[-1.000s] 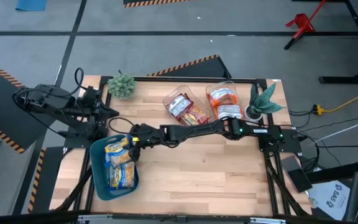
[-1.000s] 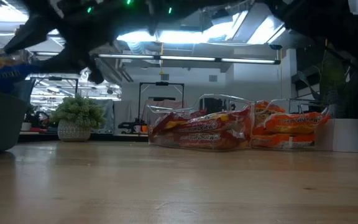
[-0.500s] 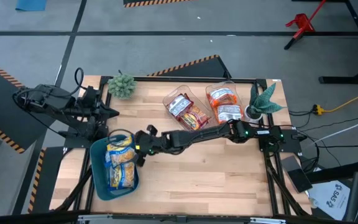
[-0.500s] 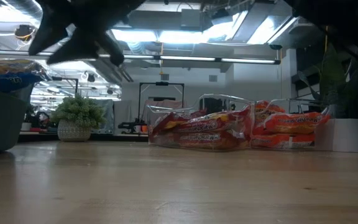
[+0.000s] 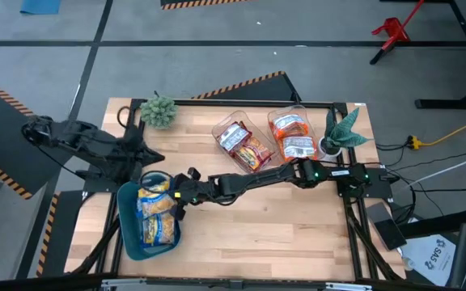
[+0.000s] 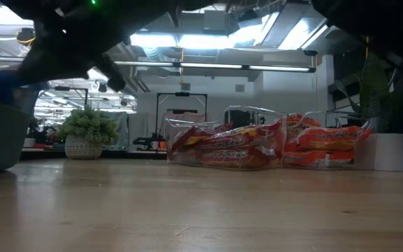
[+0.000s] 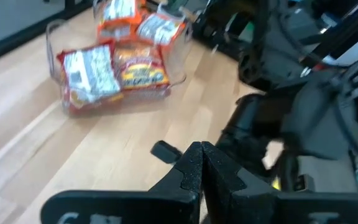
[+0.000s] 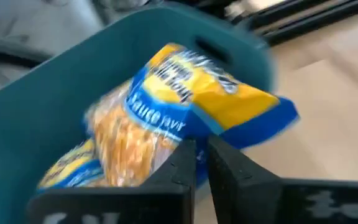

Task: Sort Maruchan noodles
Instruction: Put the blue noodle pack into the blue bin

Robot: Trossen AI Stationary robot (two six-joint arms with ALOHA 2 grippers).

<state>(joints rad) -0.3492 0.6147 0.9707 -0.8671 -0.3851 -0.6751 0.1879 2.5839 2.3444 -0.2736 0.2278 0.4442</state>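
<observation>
A blue bin [image 5: 128, 236] at the table's near left holds several yellow-and-blue Maruchan packets [image 5: 157, 213]. In the right wrist view the top packet [image 8: 191, 93] lies tilted on the others inside the bin wall [image 8: 55, 93]. Red-brown packets [image 5: 243, 145] and orange packets [image 5: 291, 132] lie in two clear trays at the far side. My right gripper [image 5: 177, 196] is shut at the bin's right rim, and its tips [image 8: 201, 152] point at the top packet. My left gripper [image 5: 146, 153], also shut [image 7: 201, 155], hovers just beyond the bin's far rim. My right gripper points its shut fingers [image 8: 182, 163] at the lower edge of the top yellow-and-blue packet [image 8: 166, 146] from the bin's right side. I cannot tell whether they touch it. Nothing shows between them.
A round green plant [image 5: 158, 111] stands at the far left corner and a spiky plant in a white pot [image 5: 340, 131] at the far right. The two clear trays [image 6: 257, 143] sit side by side. Bare wood stretches across the near middle and right [image 5: 281, 226].
My right gripper has drawn back from over the bin's far part toward the table's near right and now sits at the bin's right rim. My left arm has swung, carrying its gripper a little toward the table's right, closer to the bin.
</observation>
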